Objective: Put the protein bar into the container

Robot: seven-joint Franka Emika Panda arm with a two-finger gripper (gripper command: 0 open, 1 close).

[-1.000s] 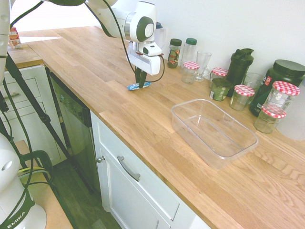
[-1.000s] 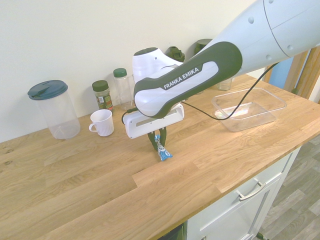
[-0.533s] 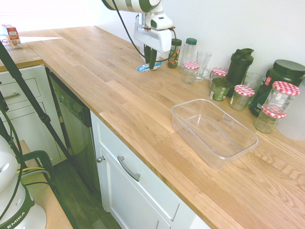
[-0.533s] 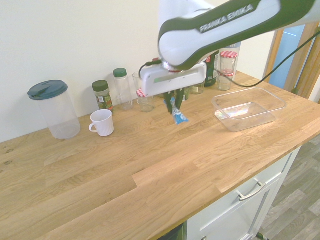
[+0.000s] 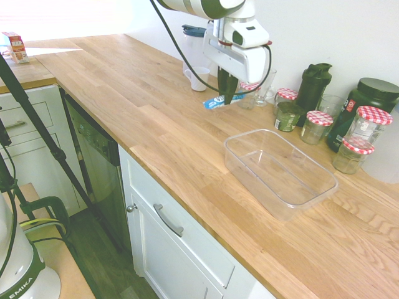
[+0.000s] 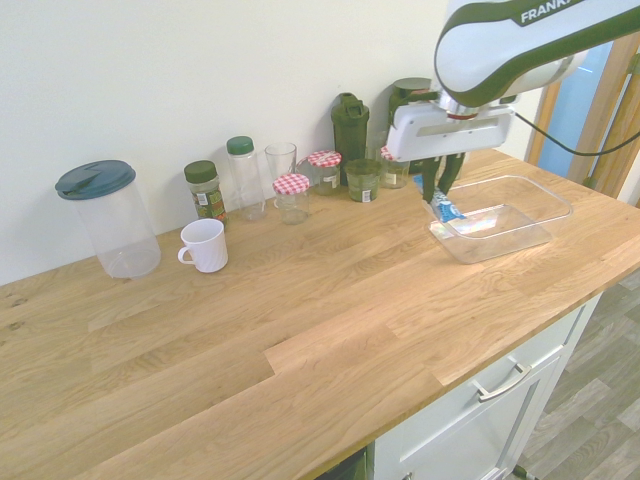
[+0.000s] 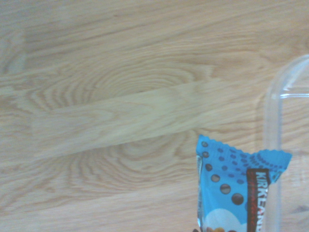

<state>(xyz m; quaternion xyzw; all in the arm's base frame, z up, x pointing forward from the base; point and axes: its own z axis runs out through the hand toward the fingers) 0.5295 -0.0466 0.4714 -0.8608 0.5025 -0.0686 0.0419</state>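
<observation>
One protein bar point(image 5: 215, 102) | between gripper fingertips point(image 5: 227, 101) | above counter point(image 5: 156, 143)

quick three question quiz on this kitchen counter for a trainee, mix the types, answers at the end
1. True or false: the protein bar is already lying on the floor of the container.
2. Multiple choice: which thing stands beside the white mug?
a) a frying pan
b) a clear pitcher with a dark lid
c) a toaster
3. Fill in the blank: the hand holds a bar in a ____ wrapper.

Key: 1 false; 2 b; 3 blue
</observation>
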